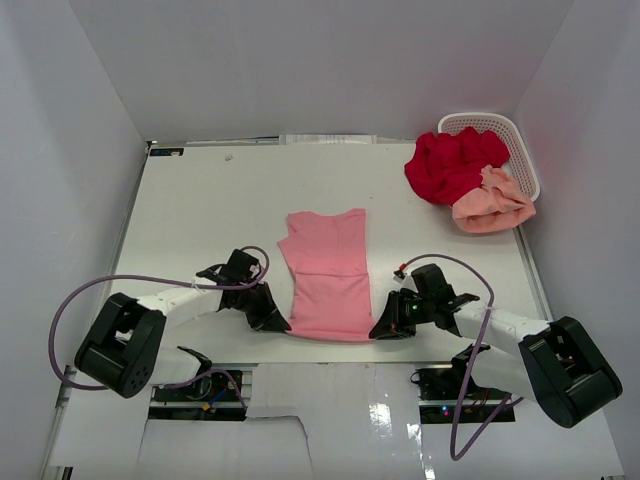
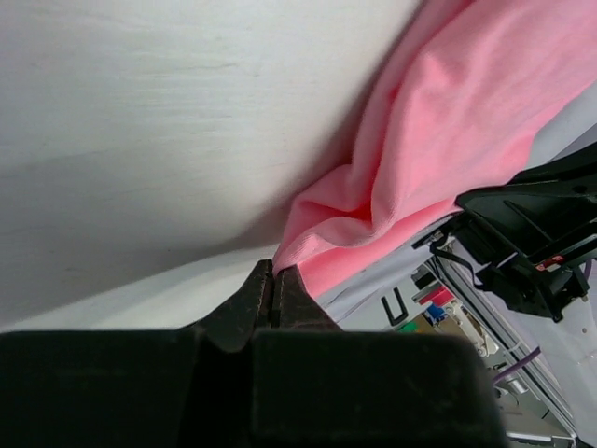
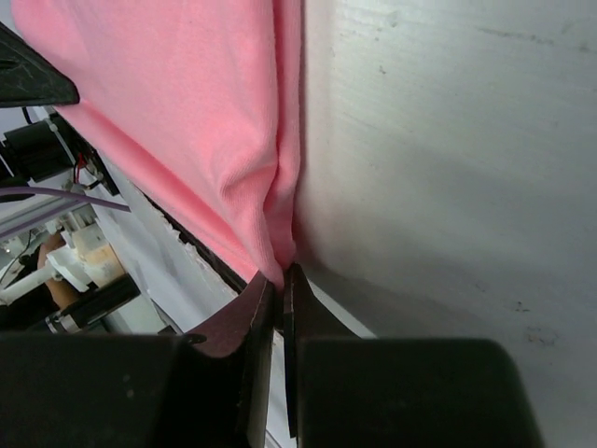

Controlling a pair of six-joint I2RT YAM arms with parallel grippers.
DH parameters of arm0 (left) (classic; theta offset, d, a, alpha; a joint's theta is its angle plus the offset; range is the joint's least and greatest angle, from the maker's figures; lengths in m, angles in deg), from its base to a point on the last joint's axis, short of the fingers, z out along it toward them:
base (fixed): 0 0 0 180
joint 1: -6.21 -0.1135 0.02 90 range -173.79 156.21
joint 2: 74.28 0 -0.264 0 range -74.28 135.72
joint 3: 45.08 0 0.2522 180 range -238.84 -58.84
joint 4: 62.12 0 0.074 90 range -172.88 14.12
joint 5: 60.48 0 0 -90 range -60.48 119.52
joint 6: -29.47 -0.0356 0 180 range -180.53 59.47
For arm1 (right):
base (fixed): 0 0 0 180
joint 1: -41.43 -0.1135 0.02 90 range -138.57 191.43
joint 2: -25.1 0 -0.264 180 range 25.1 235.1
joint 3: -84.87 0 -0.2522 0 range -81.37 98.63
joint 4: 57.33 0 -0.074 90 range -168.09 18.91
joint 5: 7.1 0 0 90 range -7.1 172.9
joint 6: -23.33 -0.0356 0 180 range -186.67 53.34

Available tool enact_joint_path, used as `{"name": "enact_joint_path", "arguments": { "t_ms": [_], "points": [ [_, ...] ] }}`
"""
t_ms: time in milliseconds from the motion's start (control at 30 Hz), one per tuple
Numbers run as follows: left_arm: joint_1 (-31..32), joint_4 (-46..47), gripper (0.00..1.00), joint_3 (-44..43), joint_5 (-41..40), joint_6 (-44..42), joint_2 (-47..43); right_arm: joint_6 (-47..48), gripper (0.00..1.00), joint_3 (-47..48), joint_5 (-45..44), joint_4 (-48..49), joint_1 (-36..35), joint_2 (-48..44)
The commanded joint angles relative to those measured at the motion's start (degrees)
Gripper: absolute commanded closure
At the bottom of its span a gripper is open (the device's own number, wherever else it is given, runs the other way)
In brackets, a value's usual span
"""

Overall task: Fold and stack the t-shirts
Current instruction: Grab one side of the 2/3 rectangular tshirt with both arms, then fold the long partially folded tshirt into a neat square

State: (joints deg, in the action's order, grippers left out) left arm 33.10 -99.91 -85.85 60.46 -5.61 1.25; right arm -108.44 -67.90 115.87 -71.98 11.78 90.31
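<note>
Pink soft cotton t-shirt [image 1: 325, 285] lies flat at the middle of the white tabletop [image 1: 200, 200], long axis running away from the arms, its two near hem corners clamped by the left gripper [image 1: 281, 324] and right gripper [image 1: 381, 330], equally close.

The top view is lit brightly and evenly from above, and the white counter [image 1: 200, 200] is rendered sharp. Glare is seen on the glossy panel [image 1: 390, 415] near the bases. In the wrist views, soft shadows are cast beside the pink t-shirt [image 2: 448, 140]. The left pincer [image 2: 273, 289] and right pincer [image 3: 278, 299] are shown dark and blurred.
</note>
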Motion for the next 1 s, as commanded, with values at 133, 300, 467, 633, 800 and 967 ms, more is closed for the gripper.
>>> {"name": "enact_joint_path", "arguments": {
  "t_ms": [133,300,467,633,800,967],
  "points": [
    [-0.4,-6.9,1.00,-9.2,-4.2,-1.3,-1.3,6.8,0.92,10.0,-3.3,-13.7,0.4,0.2],
    [-0.4,-8.8,1.00,-14.5,-3.9,-1.5,-0.5,8.9,0.92,17.9,-3.3,-17.1,0.5,1.8],
    [-0.4,-11.0,1.00,-19.4,-4.2,-1.4,-0.6,10.6,0.92,24.0,-3.6,-19.1,0.6,3.2],
    [-2.6,-13.5,1.00,-24.6,-4.3,-2.6,0.9,13.9,0.92,31.5,-3.9,-22.2,1.6,5.4],
    [-6.0,-13.7,1.00,-27.4,-2.2,-3.4,1.7,16.5,0.92,37.3,-3.1,-24.8,3.7,8.0],
    [-8.6,-13.8,1.00,-30.6,0.3,-4.8,4.2,18.3,0.92,42.9,-2.2,-26.6,5.1,10.7]
  ]
}}
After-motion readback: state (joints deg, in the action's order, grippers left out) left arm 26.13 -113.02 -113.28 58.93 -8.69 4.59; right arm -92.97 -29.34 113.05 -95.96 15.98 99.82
